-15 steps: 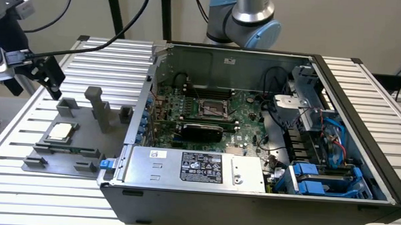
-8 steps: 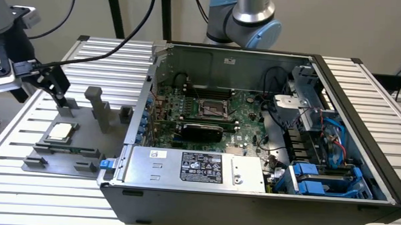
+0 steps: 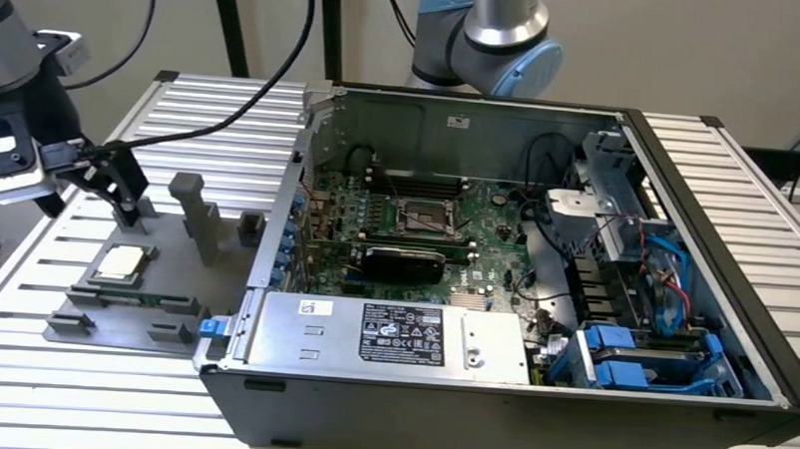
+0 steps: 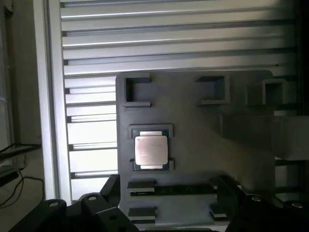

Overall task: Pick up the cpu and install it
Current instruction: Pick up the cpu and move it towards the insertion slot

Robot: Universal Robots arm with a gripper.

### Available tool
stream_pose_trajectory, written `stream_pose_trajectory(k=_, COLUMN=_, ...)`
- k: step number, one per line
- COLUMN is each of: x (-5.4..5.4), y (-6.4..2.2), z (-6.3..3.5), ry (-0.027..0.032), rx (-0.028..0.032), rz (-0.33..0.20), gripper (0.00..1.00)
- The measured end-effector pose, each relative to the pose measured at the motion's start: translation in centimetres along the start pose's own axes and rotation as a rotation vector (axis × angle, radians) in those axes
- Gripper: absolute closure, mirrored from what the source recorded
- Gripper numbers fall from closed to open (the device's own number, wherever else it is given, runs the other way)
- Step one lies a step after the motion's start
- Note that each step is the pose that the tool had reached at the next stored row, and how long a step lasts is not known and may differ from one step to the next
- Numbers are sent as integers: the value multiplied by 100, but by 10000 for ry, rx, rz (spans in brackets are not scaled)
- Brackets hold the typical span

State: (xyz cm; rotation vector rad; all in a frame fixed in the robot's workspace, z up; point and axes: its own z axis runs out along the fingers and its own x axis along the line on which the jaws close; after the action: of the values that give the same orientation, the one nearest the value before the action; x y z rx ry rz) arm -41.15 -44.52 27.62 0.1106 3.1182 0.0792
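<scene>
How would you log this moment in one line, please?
stage: pre-grasp | small silvery square metal-topped cpu: resting in grey plastic fixture plate, untouched | gripper: open, empty, over fixture plate

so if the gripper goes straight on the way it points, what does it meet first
Likely the cpu in its grey fixture plate, since the open gripper points down over it; depth is unclear.

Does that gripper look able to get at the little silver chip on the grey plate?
Probably yes. The gripper hangs open above the grey plate, and the cpu lies uncovered in its pocket there; the upright grey posts stand off to the side.
</scene>
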Motion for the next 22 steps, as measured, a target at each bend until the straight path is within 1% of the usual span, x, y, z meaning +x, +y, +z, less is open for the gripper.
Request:
stream_pose_trajectory(k=15, x=4, y=-16, z=273, ry=0, rx=0, rz=0, gripper=11)
stream_pose_trajectory(k=22, x=53, y=-26, z=398, ry=1, rx=1, rz=-1, gripper=11)
